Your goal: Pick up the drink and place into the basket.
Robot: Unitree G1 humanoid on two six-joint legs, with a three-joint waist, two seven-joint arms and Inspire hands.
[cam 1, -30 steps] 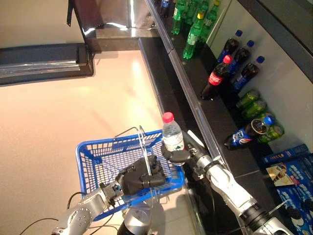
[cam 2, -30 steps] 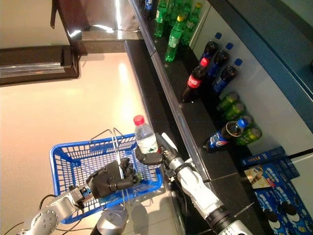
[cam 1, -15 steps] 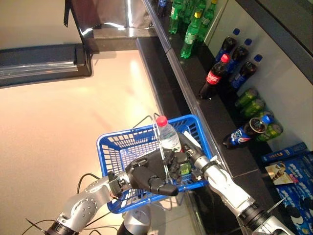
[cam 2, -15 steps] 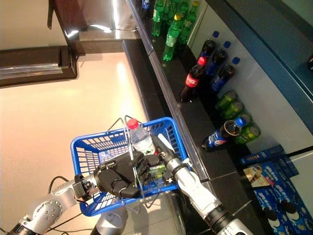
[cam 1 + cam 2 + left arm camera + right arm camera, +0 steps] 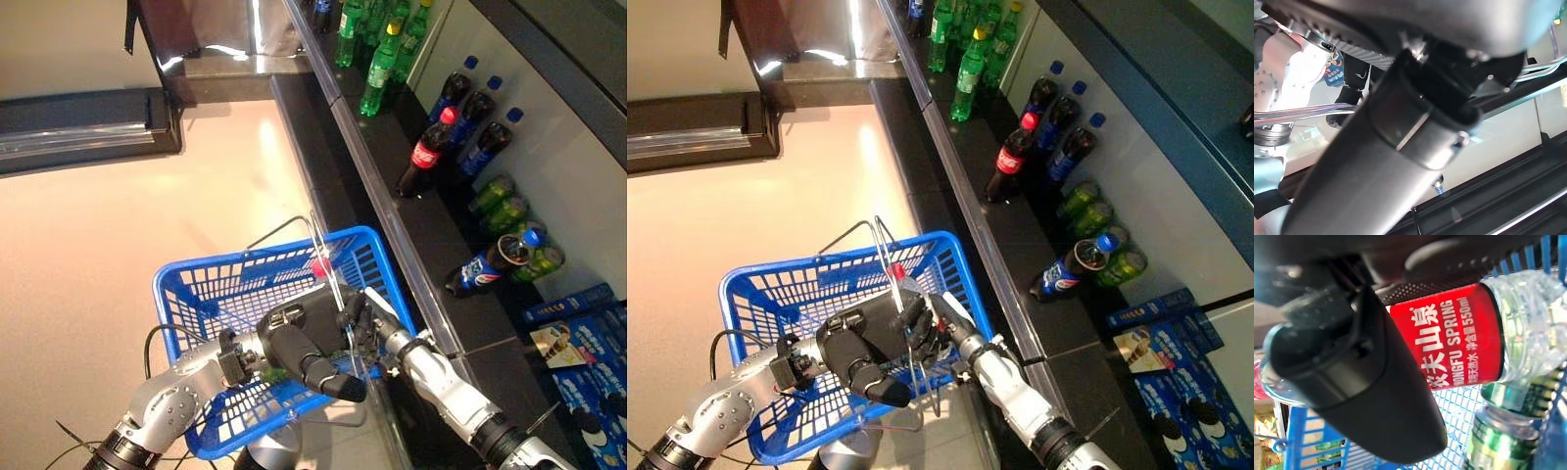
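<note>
Right wrist view shows my right hand (image 5: 1352,382) wrapped round the water bottle (image 5: 1484,333), thumb and fingers curled against its red label, so I have it firmly in my grasp. Just beside the bottle, a green can (image 5: 1498,440) lies against the blue mesh of the basket (image 5: 1459,406). From the head, the bottle is down inside the blue basket (image 5: 196,294), only its pink cap (image 5: 320,265) showing above my hands, near the basket's shelf-side wall. My left hand (image 5: 304,343) is curled round the basket's wire handle (image 5: 328,269), holding the basket up, and sits right in front of my right hand (image 5: 940,328), the two nearly touching. Beyond the basket, on the dark shelf to my right, stand a cola bottle (image 5: 421,152), dark blue-capped bottles (image 5: 480,122), and farther off green bottles (image 5: 377,59). A dark soda bottle (image 5: 490,262) stands upright near green cans (image 5: 500,201).
</note>
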